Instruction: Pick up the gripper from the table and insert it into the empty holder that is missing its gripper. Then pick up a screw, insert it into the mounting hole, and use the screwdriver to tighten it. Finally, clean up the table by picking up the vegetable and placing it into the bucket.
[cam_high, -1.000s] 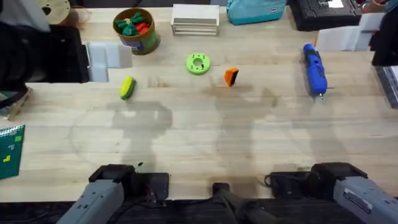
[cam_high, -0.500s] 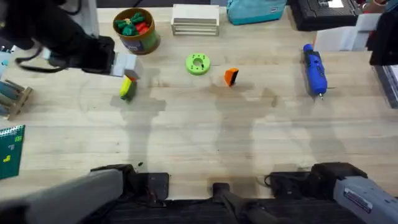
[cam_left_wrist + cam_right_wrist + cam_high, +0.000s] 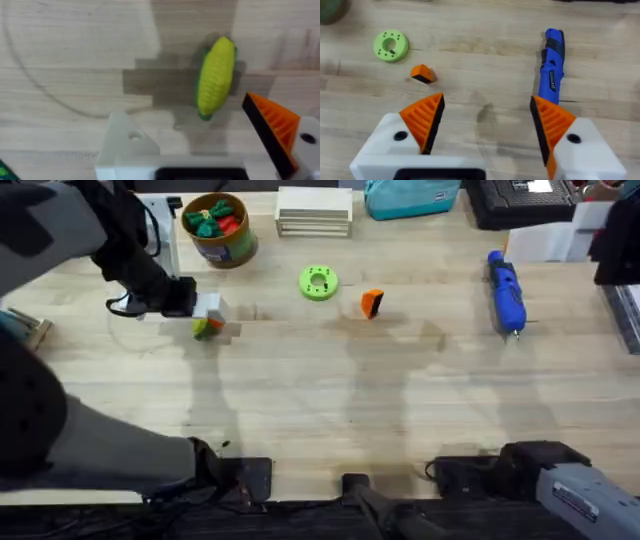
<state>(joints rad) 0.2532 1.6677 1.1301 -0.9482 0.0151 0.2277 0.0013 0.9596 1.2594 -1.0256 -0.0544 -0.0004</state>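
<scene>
Two grippers gape wide: left gripper (image 3: 208, 315) over the vegetable (image 3: 215, 76), right gripper (image 3: 485, 125) above bare table (image 3: 400, 410).

Robotics lab: wood bench (image 3: 330, 395) w/ screwdriver (image 3: 506, 290).

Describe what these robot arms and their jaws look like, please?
Both arms are grey and black, with thin black cables. The right gripper has white blocky mounts, each bearing an orange ribbed wedge with a dark face. The left gripper has one such wedge; its other white mount is bare, showing a screw hole.
</scene>
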